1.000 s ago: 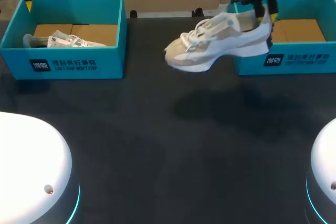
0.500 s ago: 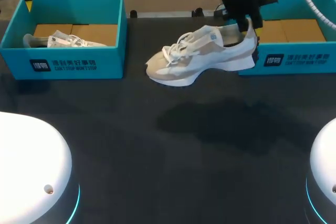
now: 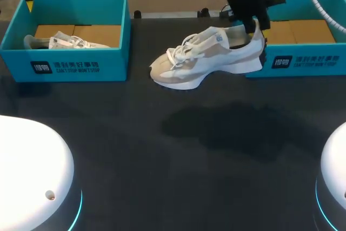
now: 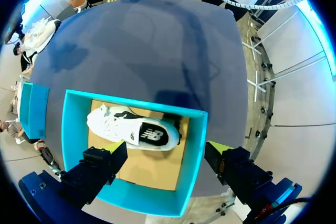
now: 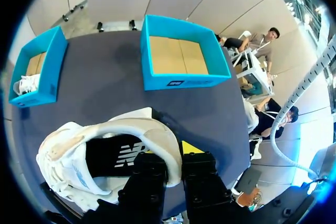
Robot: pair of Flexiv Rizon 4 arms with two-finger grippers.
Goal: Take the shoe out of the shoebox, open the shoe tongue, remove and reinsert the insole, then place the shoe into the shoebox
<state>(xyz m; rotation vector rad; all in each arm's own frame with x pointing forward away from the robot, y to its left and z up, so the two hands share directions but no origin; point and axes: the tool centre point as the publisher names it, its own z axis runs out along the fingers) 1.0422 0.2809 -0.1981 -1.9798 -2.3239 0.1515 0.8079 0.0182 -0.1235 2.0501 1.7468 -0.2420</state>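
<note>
A white and beige sneaker (image 3: pixel 205 60) hangs above the table's middle, toe to the left and slightly down. My right gripper (image 3: pixel 255 30) is shut on its heel collar. In the right wrist view one finger is inside the shoe (image 5: pixel 68 150) and one behind the heel, and the dark insole shows inside. The right shoebox (image 3: pixel 303 63) behind it holds no shoe, only its cardboard floor. My left gripper (image 4: pixel 165 156) hangs open above the left shoebox (image 4: pixel 194 145), where a second white sneaker (image 4: pixel 131 129) lies.
The teal left shoebox (image 3: pixel 81 66) stands at the back left and the right shoebox (image 5: pixel 184 82) at the back right. Dark bare tabletop (image 3: pixel 173 150) spreads in front of both boxes. Two white arm bases fill the near corners.
My right gripper carried the sneaker left and slightly toward the front, away from the right shoebox, then held still over the last half second. The left arm has not moved.
</note>
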